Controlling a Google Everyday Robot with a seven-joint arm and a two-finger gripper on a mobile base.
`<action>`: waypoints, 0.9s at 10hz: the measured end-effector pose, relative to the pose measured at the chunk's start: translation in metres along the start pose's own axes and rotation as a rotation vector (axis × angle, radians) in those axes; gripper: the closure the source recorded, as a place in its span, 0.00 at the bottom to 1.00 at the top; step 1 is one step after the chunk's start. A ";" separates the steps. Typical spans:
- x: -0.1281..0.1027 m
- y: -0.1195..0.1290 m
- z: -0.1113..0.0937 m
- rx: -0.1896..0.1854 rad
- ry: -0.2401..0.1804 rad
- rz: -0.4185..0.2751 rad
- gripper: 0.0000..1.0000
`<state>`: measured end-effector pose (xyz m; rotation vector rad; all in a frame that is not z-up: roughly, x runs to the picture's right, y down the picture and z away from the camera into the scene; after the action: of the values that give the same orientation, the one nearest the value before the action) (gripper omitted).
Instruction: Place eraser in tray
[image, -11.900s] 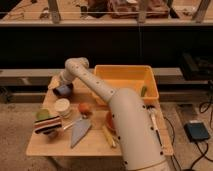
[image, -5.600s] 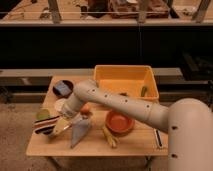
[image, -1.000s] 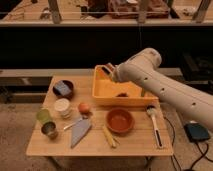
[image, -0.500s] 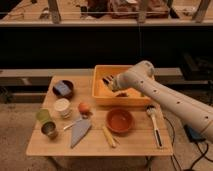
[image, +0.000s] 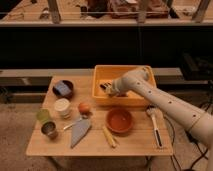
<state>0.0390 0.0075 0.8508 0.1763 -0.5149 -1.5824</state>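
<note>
**1 claw inside the yellow tray**

1 claw (image: 106, 88) reaches into the yellow tray (image: 121, 102) at its left end. Its grip is shut, but the eraser cannot be made out. In front of the tray on the desk (image: 135, 145) sits an orange bowl (image: 119, 120).

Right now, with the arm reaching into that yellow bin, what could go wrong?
1. The gripper is down inside the yellow tray, close to its left wall, so pulling out carelessly might bump or drag the tray across the table.
2. I cannot see the eraser, so it may yet drop outside the tray or cling to the gripper.
3. The arm hangs above the brush and near the orange bowl; a low sweep back could knock them.
</note>
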 end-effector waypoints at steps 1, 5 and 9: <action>0.002 -0.004 0.001 0.006 0.001 0.009 1.00; 0.018 -0.009 0.000 -0.004 0.038 0.040 0.70; 0.064 0.002 -0.001 -0.065 0.076 0.031 0.28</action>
<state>0.0358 -0.0551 0.8636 0.1784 -0.4048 -1.5542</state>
